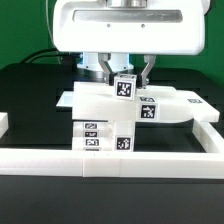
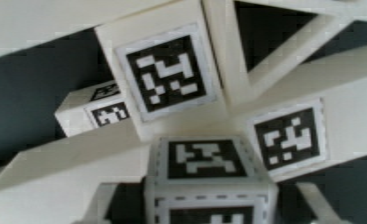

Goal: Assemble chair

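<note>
The chair parts are white pieces with black-and-white tags, stacked in the middle of the table: a flat panel point(image 1: 100, 100), a tagged bar point(image 1: 150, 108) and lower pieces point(image 1: 105, 135). A small tagged white block point(image 1: 125, 86) stands on top of them. My gripper point(image 1: 126, 74) is closed on this block, with a finger on each side. In the wrist view the block point(image 2: 206, 165) sits between my fingers point(image 2: 112, 200), and my gripper point(image 2: 208, 208) holds it. Beyond it lie a large tagged panel point(image 2: 162, 70) and a tagged bar point(image 2: 286, 135).
A plain low white border wall point(image 1: 110, 162) runs along the front and up the exterior view's right side point(image 1: 210, 125). A short white piece of wall point(image 1: 3, 122) shows at the exterior view's left. The table point(image 1: 35, 110) is black.
</note>
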Motion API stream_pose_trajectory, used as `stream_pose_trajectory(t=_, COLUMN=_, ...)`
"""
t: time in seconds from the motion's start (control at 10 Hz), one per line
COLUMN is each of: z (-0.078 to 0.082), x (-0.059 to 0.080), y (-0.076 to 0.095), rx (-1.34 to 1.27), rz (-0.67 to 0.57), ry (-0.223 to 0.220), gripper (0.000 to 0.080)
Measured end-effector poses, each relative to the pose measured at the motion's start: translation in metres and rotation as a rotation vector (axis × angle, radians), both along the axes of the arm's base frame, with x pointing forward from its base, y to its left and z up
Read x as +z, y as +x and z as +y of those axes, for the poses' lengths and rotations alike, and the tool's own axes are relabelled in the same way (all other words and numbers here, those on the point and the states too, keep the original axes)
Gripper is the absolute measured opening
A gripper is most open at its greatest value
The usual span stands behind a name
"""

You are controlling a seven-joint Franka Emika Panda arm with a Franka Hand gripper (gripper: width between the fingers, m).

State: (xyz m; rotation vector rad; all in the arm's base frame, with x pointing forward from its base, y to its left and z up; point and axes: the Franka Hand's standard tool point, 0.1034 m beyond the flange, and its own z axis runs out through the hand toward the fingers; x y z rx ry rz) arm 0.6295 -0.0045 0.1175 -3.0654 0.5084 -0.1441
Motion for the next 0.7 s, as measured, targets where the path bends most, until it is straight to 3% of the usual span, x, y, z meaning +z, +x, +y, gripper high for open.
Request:
stream_pose_trajectory(t=0.4, z=0.000, x=0.000, y=0.000, rx=-0.253, rz=0.004, ry=0.026, gripper=0.0284)
stream_pose_trajectory(t=0.5, z=0.000, x=0.000, y=0.000, rx=-0.343, rz=0.004, ry=0.044, gripper=0.0285)
stream_pose_trajectory(t=0.6, z=-0.008, x=-0.001, y=0.000, rx=-0.453, rz=-0.001, ry=0.097, gripper=0.0285)
stream_pose_trajectory(t=0.7, z=-0.013, x=-0.001, y=0.002, rx=-0.502, rz=-0.016, ry=0.120, gripper=0.0285)
